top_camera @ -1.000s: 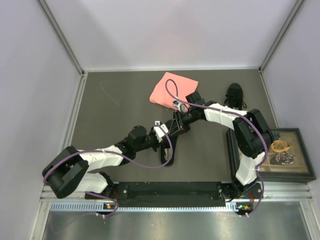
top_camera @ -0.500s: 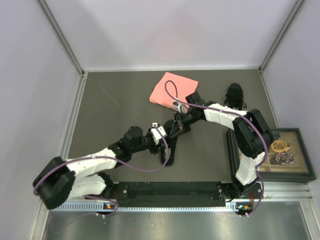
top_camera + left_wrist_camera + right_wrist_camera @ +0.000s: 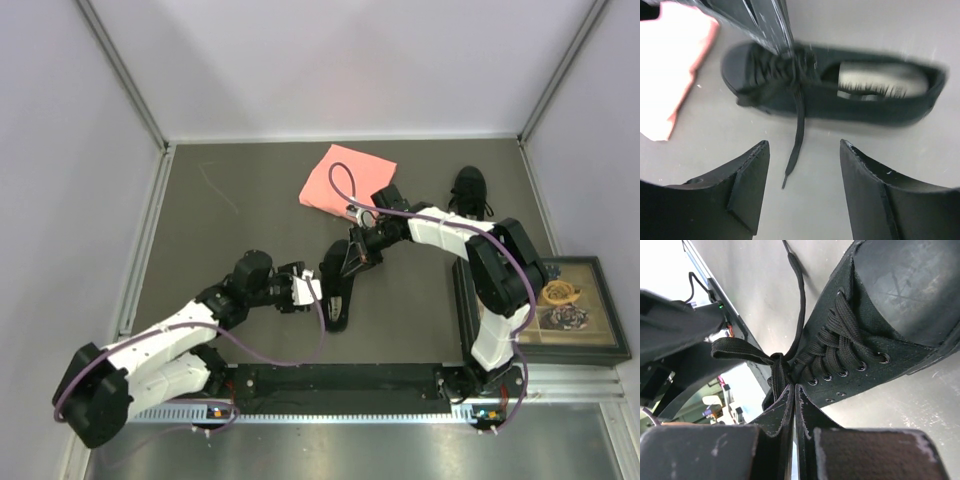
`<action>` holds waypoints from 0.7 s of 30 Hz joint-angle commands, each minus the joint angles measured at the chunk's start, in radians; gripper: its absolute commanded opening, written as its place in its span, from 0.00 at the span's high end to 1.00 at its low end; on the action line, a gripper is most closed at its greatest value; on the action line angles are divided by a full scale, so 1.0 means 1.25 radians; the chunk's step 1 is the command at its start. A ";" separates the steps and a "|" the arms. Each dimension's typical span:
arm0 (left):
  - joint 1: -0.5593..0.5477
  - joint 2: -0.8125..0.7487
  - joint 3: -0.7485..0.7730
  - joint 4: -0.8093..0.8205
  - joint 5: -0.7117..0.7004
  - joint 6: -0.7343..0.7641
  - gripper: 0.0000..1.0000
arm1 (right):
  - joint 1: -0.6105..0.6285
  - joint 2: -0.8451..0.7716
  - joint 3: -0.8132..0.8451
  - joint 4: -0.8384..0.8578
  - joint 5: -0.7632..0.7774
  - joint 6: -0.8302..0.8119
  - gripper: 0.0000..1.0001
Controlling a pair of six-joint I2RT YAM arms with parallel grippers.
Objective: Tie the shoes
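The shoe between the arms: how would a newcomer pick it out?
On the dark grey table, start from the pink cloth and come toward the near edge. The black shoe lies there, its lace pinched by the right gripper; the other shoe sits alone at back right.

Pale lilac walls [image 3: 340, 60] on three sides; aluminium posts [image 3: 125, 75] in corners; dark grey table [image 3: 220, 210], evenly lit; steel sheet [image 3: 350, 452] along near edge.

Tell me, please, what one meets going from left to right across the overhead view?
The left claw → near shoe → far shoe → framed box at the table's right edge.
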 commanded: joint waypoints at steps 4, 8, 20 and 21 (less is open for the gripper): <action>0.081 0.135 0.169 -0.095 0.136 0.198 0.32 | 0.009 -0.036 0.018 -0.005 0.006 -0.022 1.00; 0.100 0.188 0.225 -0.151 0.197 0.241 0.26 | 0.009 -0.036 0.022 -0.005 0.009 -0.023 1.00; 0.101 0.337 0.334 -0.220 0.328 0.316 0.34 | 0.016 -0.041 0.027 -0.007 0.009 -0.018 1.00; 0.101 0.343 0.340 -0.219 0.329 0.310 0.34 | 0.017 -0.040 0.027 -0.007 0.009 -0.020 1.00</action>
